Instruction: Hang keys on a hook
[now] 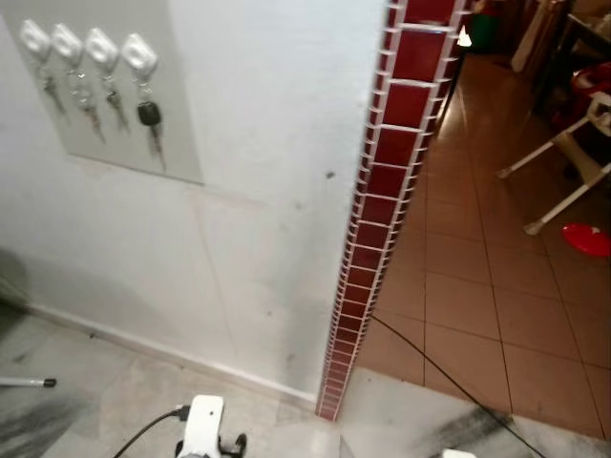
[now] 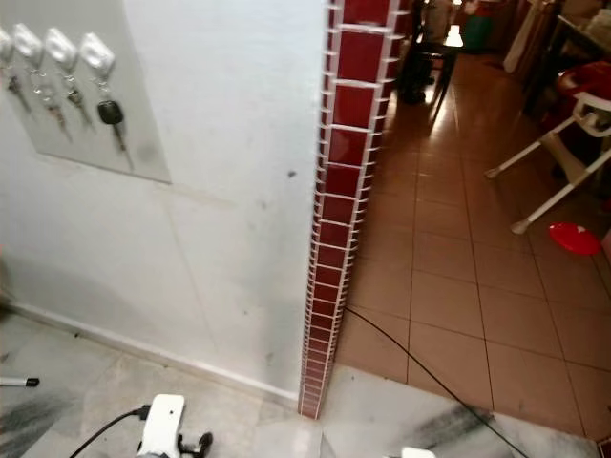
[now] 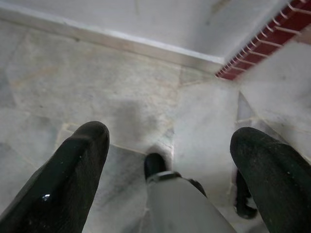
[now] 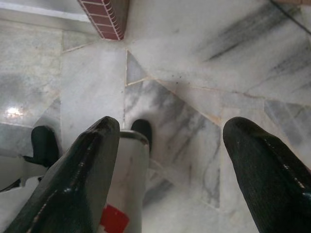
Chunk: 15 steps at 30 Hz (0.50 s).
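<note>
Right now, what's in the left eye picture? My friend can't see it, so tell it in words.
Four white hooks on a grey wall panel each hold keys, up on the left. A red tiled wall edge runs down the middle, with brown floor tiles on the right.

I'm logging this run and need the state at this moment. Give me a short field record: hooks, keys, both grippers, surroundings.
hooks: four white hooks in a row on a grey panel, upper left of the wall
keys: a set hangs from each hook; the rightmost has a black-headed key
left gripper: jaws open, empty, pointing down at the marble floor
right gripper: jaws open, empty, over the floor
surroundings: red tile strip on the wall corner; black cable across the floor
</note>
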Tool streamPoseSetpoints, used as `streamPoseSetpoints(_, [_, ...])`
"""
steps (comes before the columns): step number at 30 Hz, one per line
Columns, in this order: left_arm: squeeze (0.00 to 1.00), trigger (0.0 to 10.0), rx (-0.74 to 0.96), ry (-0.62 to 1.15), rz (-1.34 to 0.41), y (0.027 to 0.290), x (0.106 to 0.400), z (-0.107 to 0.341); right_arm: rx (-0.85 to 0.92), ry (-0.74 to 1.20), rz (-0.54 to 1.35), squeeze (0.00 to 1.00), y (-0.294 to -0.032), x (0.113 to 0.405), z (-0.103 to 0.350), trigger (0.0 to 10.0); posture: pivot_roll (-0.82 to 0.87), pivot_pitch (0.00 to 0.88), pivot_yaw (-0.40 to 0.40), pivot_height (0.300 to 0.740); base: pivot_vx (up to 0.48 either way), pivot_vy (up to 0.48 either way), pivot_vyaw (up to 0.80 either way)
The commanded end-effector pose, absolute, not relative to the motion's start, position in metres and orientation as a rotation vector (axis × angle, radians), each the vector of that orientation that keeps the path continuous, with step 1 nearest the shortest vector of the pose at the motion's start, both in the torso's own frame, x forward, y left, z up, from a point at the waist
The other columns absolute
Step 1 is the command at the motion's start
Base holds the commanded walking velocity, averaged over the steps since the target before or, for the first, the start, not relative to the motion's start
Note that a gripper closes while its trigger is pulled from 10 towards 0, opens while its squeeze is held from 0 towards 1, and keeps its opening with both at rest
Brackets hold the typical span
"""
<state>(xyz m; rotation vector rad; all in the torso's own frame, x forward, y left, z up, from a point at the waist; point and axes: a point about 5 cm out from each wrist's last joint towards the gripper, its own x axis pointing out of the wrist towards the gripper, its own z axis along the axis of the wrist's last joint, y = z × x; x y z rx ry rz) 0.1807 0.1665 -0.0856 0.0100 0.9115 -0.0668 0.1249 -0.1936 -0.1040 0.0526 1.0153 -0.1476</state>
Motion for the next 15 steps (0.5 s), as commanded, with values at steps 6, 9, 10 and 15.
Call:
streamPoseSetpoints(6, [0.0, 10.0, -0.001, 0.91, -0.074, 0.1604, 0.1827, -0.0852, 0.051, 1.02, -0.169, 0.0, -0.2011, 0.1236, -0.1035, 10.0, -0.03, 0.003, -0.029, 0.74, 0.0, 0.0, 0.0])
streamPoseSetpoints(9, [0.0, 10.0, -0.002, 0.911, -0.073, 0.1605, 0.1825, -0.0853, 0.053, 1.018, -0.165, 0.0, -0.2009, 0.1241, -0.1034, 10.0, -0.03, 0.004, -0.03, 0.74, 0.0, 0.0, 0.0])
streamPoseSetpoints(10, [0.0, 10.0, -0.002, 0.911, -0.072, 0.1606, 0.1827, -0.0852, 0.051, 1.018, -0.164, 0.0, -0.2009, 0.1244, -0.1032, 10.0, -0.03, 0.004, -0.03, 0.74, 0.0, 0.0, 0.0])
streamPoseSetpoints(15, [0.0, 10.0, -0.006, 0.911, -0.07, 0.1608, 0.1826, -0.0852, 0.052, 1.018, -0.166, 0.0, -0.2012, 0.1246, -0.1032, 10.0, -0.03, 0.004, -0.032, 0.74, 0.0, 0.0, 0.0])
